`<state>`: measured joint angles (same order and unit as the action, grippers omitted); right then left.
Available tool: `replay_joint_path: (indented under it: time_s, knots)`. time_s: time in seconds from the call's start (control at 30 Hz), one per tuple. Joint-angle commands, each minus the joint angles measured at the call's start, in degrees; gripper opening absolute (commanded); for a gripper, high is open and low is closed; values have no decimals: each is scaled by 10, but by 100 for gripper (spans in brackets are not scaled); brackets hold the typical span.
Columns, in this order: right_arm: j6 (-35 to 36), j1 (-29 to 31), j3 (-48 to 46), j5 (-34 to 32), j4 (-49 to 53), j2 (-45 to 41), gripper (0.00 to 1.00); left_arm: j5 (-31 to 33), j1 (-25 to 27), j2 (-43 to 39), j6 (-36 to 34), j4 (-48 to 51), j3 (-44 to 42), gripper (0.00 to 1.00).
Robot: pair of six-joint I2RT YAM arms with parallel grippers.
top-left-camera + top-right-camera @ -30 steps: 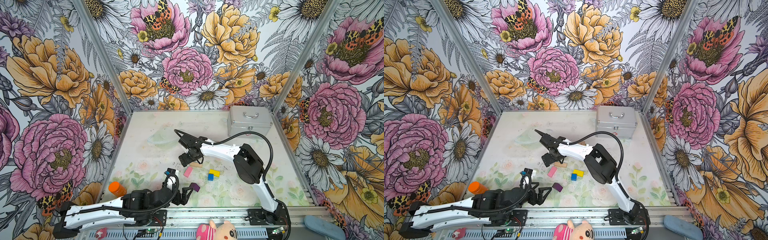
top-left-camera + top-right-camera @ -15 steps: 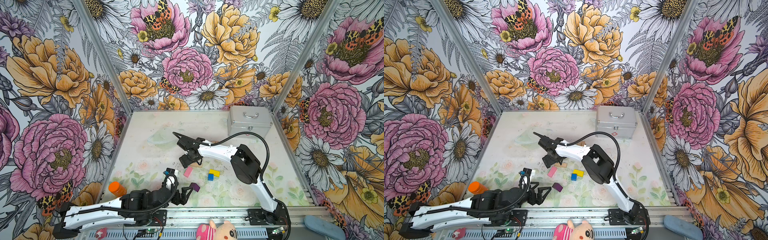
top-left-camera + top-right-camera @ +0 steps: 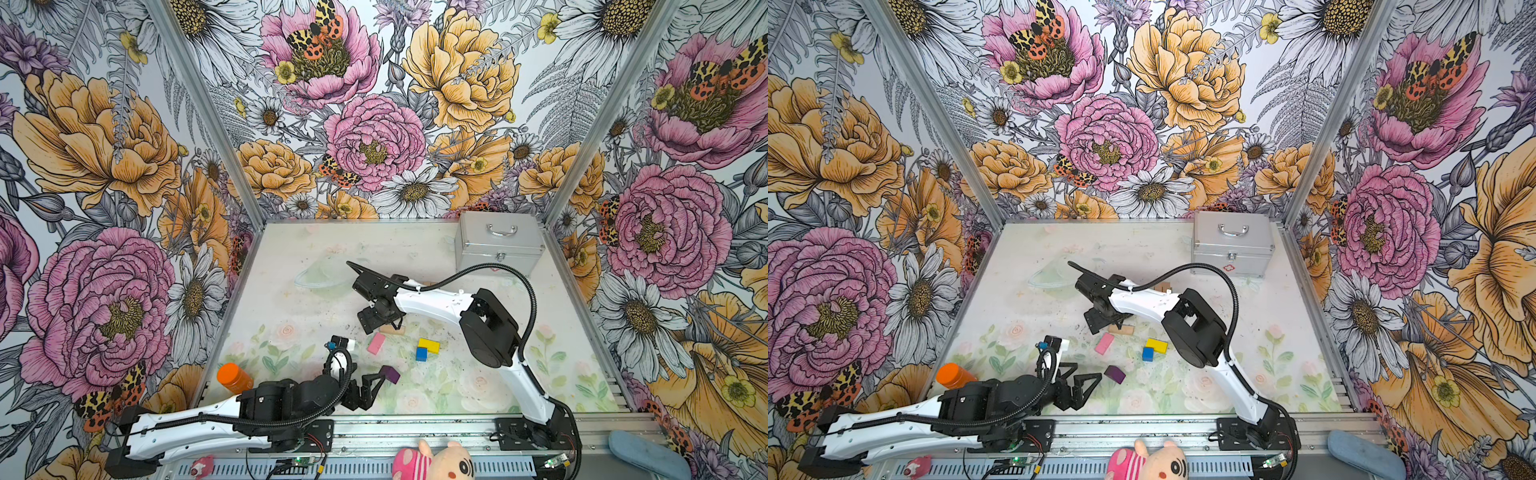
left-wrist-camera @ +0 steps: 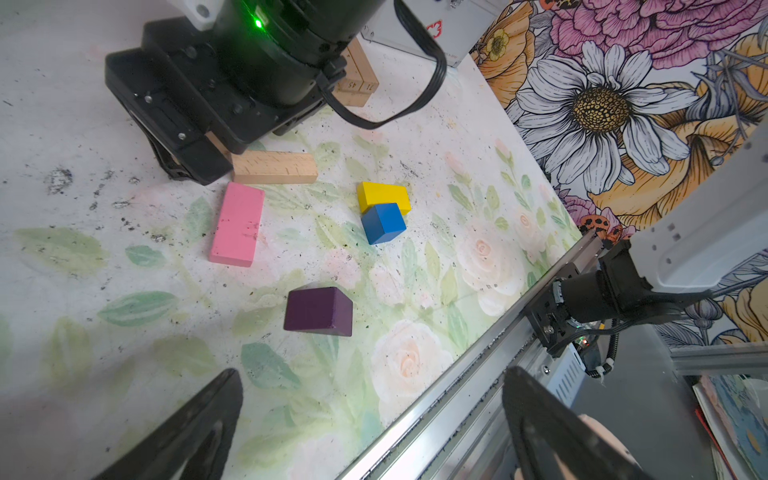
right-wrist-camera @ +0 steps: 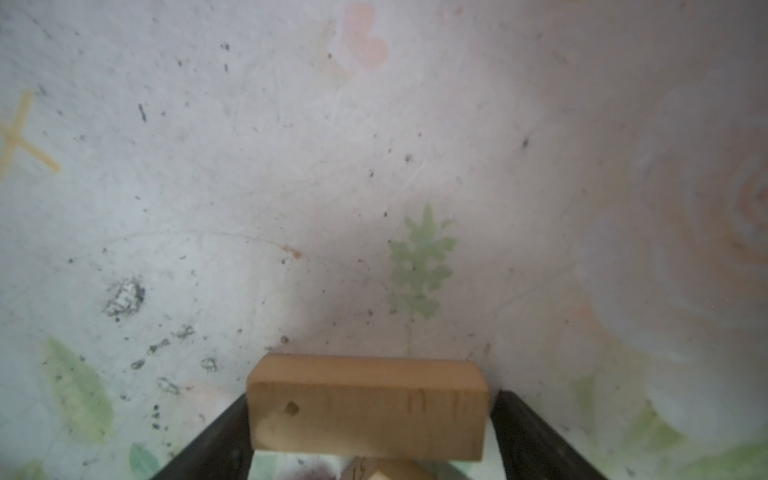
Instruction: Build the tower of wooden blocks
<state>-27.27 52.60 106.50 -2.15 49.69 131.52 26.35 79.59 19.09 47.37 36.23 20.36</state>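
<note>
My right gripper (image 5: 370, 399) is shut lengthwise on a plain tan wood block (image 5: 368, 405), low over the mat at mid-table (image 3: 376, 318). A second tan block (image 4: 274, 166) lies on the mat just beside it. Behind that arm stands the tower (image 4: 357, 79), a low stack of tan blocks, mostly hidden in both top views. On the mat lie loose blocks: a pink one (image 3: 376, 343), a yellow one (image 3: 429, 345) touching a blue cube (image 3: 421, 354), and a purple one (image 3: 390, 374). My left gripper (image 4: 372, 386) is open and holds nothing, a short way from the purple block (image 4: 318, 309).
A silver metal case (image 3: 498, 245) stands at the back right. An orange-capped bottle (image 3: 233, 377) sits at the front left beside my left arm. The metal rail (image 4: 457, 382) runs along the front edge, with a plush toy (image 3: 436, 457) below it.
My right gripper has shifted slightly to the left and nearer, still holding the tan block. The left arm and the loose blocks have not moved.
</note>
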Motion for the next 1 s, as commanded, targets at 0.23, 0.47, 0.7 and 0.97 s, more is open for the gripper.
replay_joint_path:
  time_s: [0.23, 0.47, 0.7, 0.97]
  knots:
    - [-18, 2, 26, -22, 24, 29, 88, -3, -7, -33, -18, 18, -1, 99]
    - [-13, 2, 35, -28, 34, 32, 75, -7, -13, -44, -23, 22, -3, 99]
    - [-17, 3, 39, -36, 38, 28, 64, -11, -20, -44, -26, 23, -2, 99]
    - [-24, -1, 34, -59, 42, -3, 60, -17, -31, -43, -36, 23, 5, 99]
